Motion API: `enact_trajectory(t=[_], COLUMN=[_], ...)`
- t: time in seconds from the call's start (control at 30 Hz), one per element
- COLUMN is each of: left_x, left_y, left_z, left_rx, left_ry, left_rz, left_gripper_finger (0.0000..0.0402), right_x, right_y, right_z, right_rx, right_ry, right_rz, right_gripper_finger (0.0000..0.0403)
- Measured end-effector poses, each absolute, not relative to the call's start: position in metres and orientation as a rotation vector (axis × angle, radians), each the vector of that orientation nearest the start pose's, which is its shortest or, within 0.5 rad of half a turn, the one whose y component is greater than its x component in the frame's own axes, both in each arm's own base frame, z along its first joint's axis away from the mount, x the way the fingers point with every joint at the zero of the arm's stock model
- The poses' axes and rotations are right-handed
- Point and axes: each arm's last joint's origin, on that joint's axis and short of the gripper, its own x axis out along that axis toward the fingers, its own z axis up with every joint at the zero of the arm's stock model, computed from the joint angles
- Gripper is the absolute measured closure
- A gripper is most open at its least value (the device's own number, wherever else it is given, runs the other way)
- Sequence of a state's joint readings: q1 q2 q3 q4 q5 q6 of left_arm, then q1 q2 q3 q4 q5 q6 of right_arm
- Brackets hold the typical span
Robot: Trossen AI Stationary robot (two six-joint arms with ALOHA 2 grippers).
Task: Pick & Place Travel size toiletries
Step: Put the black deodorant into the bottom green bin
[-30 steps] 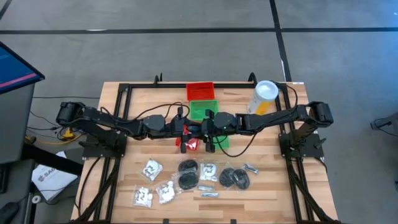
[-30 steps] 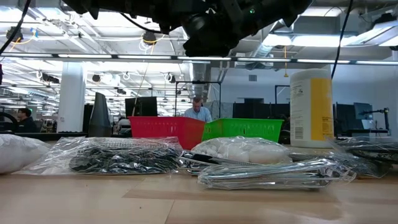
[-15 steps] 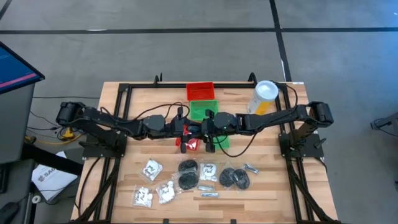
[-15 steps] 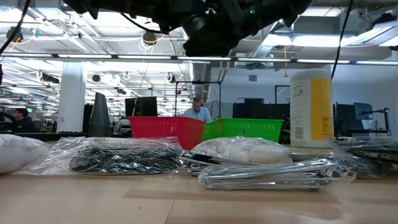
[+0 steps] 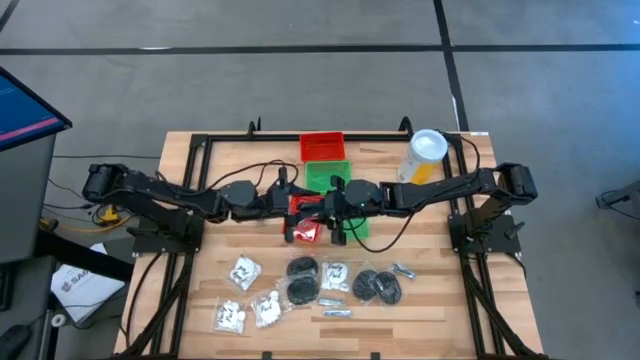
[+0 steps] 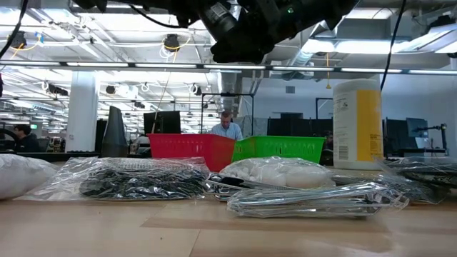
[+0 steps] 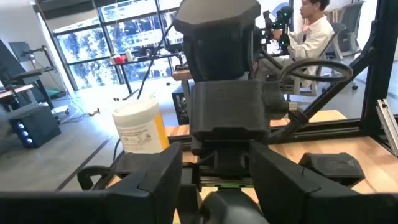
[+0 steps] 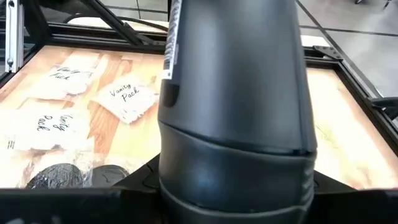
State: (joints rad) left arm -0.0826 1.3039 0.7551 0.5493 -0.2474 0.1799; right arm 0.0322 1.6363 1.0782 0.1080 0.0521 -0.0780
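The little toiletries lay in a bunch near the front edge of the tabletop [image 5: 190, 160]. White packets [image 5: 243, 270] sat on one side, and some had "Vanity Pack" written on them. Black round discs [image 5: 302, 270] sat in the middle of the bunch. Thin silver packets [image 5: 334, 300] lay next to the discs.

Both tools were up in the air, farther back than the bunch, and neither one touched a packet. The left tool [image 5: 293, 207] and the right tool [image 5: 333, 203] pointed at each other and were very close together. A small red thing [image 5: 305, 231] showed right below them. I could not tell what it was, or if a tool held it. Both tools were partly spread.

Behind the tools sat a green basket [image 5: 325, 176], and a red basket [image 5: 322, 146] sat just behind that one. A yellow can with a white lid [image 5: 424, 155] stood near the right back corner.
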Motion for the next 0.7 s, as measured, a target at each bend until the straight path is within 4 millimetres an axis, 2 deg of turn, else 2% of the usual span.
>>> enact_trajectory(t=[0.13, 0.37, 0.7], left_x=[0.28, 0.269, 0.262], left_y=[-0.015, -0.014, -0.015], left_z=[0.29, 0.29, 0.289], left_rx=[0.197, 0.215, 0.2], left_ry=[-0.008, 0.082, 0.144], left_rz=[0.202, 0.247, 0.254], left_gripper_finger=[0.0212, 0.0211, 0.0223], right_x=[0.362, 0.348, 0.33], right_y=[0.009, -0.003, -0.021], right_z=[0.246, 0.25, 0.233], right_rx=[-0.095, -0.079, 0.029], right_ry=[0.469, 0.573, 0.792], right_rz=[-0.004, -0.062, -0.152], right_gripper_finger=[0.0244, 0.0245, 0.0245])
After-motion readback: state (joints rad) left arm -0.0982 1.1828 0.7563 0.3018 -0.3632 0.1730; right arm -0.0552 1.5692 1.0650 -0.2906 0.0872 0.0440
